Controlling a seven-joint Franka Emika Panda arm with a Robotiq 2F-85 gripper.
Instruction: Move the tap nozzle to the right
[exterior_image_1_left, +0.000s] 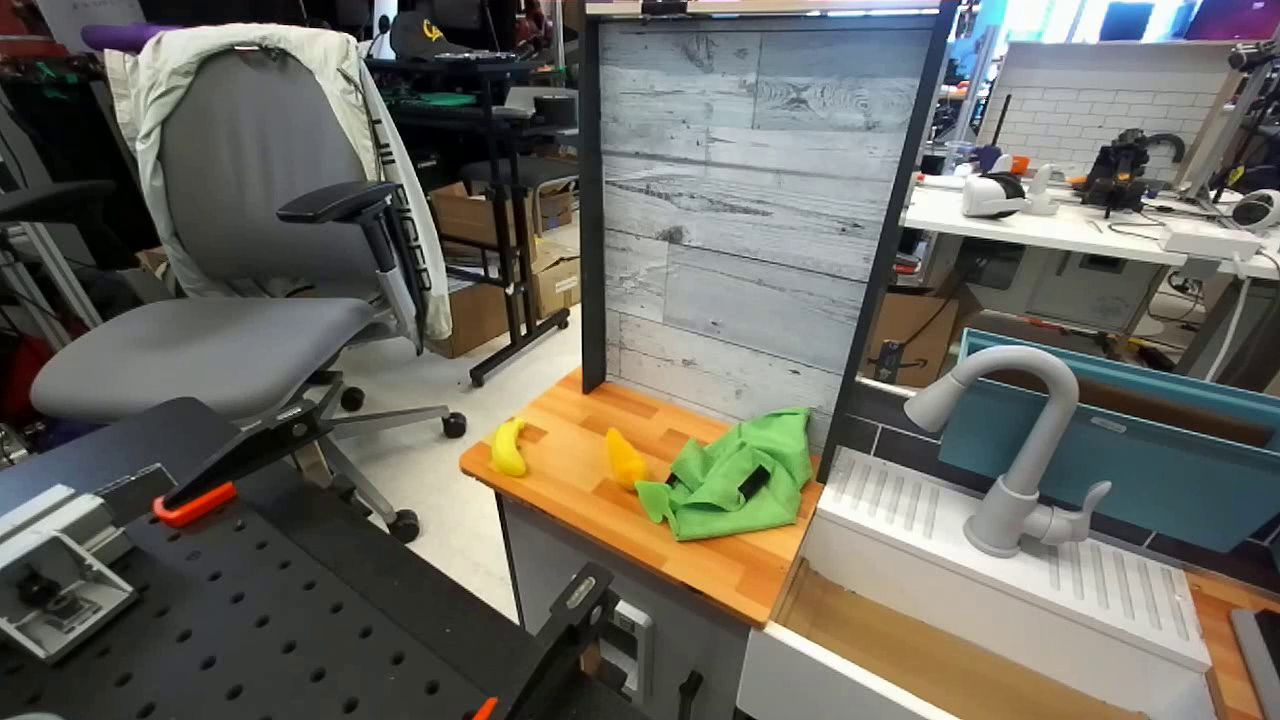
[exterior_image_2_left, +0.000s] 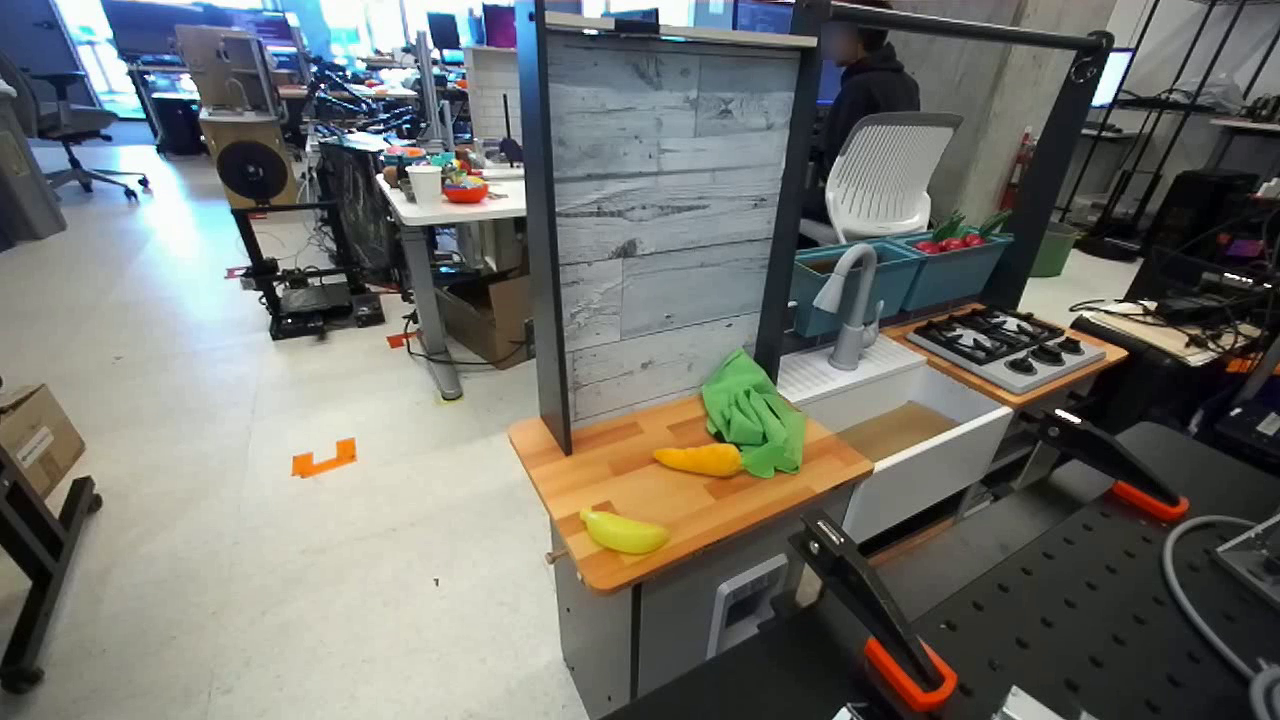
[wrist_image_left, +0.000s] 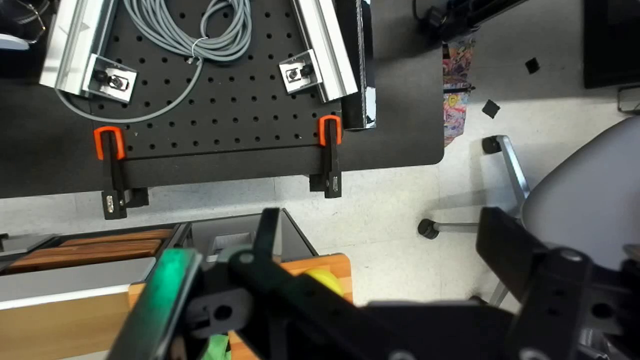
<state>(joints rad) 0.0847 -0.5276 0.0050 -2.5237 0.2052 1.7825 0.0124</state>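
Gripper (wrist_image_left: 381, 222): wrist view only, outside both exterior views. Fingers (wrist_image_left: 266, 235) spread wide, nothing held, floor (wrist_image_left: 385, 265) showing through the gap. Also in wrist view: black perforated table (wrist_image_left: 225, 168) with two clamps (wrist_image_left: 331, 157), and a bit of the wooden counter (exterior_image_2_left: 620, 490) at its free front corner. Banana (exterior_image_2_left: 625, 532) sits near that corner. Toy carrot (exterior_image_2_left: 700, 460) mid-counter, thick end at the green cloth (exterior_image_2_left: 765, 430); can't tell if touching. Cloth crumpled toward the back corner on the sink side. Sink (exterior_image_1_left: 930, 585) runs on from that sink-side edge.

Tap nozzle (exterior_image_1_left: 1063, 402): past the counter's back sink-side corner, upright base (exterior_image_1_left: 997, 520) on the ribbed ledge (exterior_image_1_left: 900, 490). Not in wrist view. Spout head (exterior_image_1_left: 932, 402) hangs toward the counter, so the swing right, toward the stove (exterior_image_2_left: 1005, 347), looks not yet done.

Handling (guess): stiff, light, matte plastic. Weight no issue; friction in the swivel is. Round tube could slip or roll between fingers. Mount may be weak, so no lifting or prying. Take hold at the spout head or the downward bend, far from the pivot, for leverage; or just push sideways from the counter side with one finger. Keep off the lever (exterior_image_1_left: 1080, 517) by the base.
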